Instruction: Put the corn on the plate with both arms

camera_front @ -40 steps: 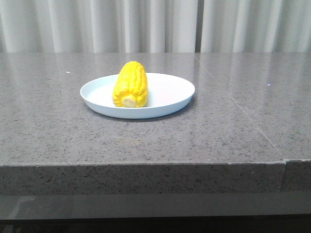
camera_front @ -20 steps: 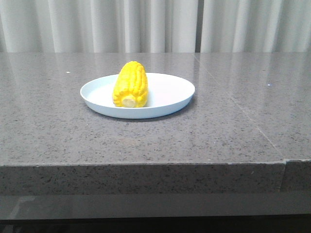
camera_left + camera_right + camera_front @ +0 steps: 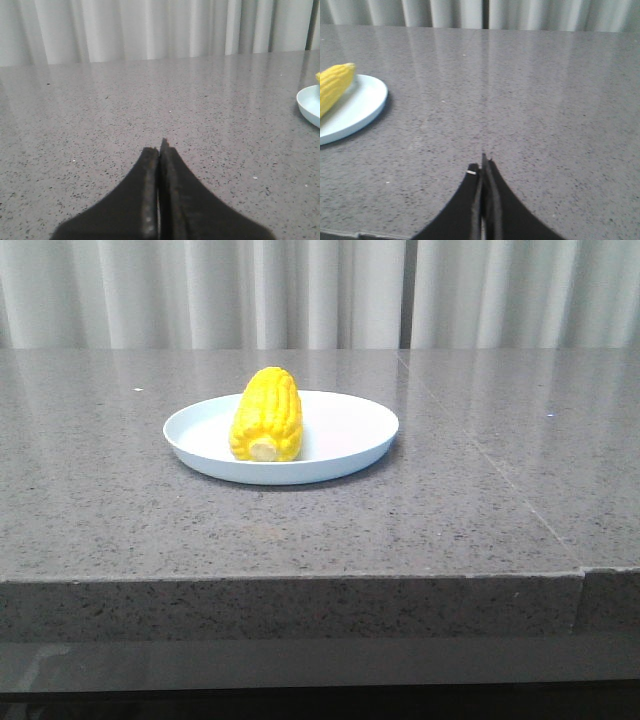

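The yellow corn (image 3: 267, 415) lies on the pale blue-white plate (image 3: 345, 430) in the middle of the grey stone table, its pale cut end toward the front. The right wrist view has the corn (image 3: 334, 86) and the plate (image 3: 362, 105) off to one side. The plate's rim (image 3: 310, 104) and a bit of the corn reach the edge of the left wrist view. My left gripper (image 3: 159, 148) is shut with nothing in it, over bare table. My right gripper (image 3: 481, 167) is shut and empty too, well apart from the plate. Neither arm shows in the front view.
The grey speckled table (image 3: 480, 490) stretches wide, with its front edge (image 3: 300, 580) near the camera and a seam (image 3: 580, 570) at the right. Pale curtains (image 3: 300, 290) hang behind it.
The plate and corn sit a couple of pixels further left in the front view than before; otherwise nothing has moved.
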Robot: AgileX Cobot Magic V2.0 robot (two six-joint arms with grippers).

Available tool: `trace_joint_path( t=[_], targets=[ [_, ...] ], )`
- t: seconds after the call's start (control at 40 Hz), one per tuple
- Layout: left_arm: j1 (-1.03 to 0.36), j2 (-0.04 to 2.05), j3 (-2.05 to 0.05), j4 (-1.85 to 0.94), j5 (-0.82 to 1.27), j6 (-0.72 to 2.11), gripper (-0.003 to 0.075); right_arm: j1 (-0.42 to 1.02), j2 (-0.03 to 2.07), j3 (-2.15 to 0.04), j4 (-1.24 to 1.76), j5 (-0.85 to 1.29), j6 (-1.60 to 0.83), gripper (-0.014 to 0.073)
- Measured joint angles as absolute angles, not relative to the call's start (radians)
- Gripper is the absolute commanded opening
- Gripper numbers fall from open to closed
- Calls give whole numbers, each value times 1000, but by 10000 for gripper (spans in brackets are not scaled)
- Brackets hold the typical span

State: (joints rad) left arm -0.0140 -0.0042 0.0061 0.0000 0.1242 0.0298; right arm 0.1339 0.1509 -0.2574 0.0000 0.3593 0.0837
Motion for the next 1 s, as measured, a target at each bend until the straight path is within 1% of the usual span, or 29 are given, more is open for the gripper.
trace_joint_path(
  t=[0.17,0.38,1.0],
  targets=[
    [-14,-4,6,0,124,30,-20,63,65,-114,0,268,84,-90],
    [-14,-4,6,0,124,30,-20,30,-6,12,0,246,84,-90],
    [-14,-4,6,0,123,30,-20,27,-10,26,0,259,84,-90]
  ],
)
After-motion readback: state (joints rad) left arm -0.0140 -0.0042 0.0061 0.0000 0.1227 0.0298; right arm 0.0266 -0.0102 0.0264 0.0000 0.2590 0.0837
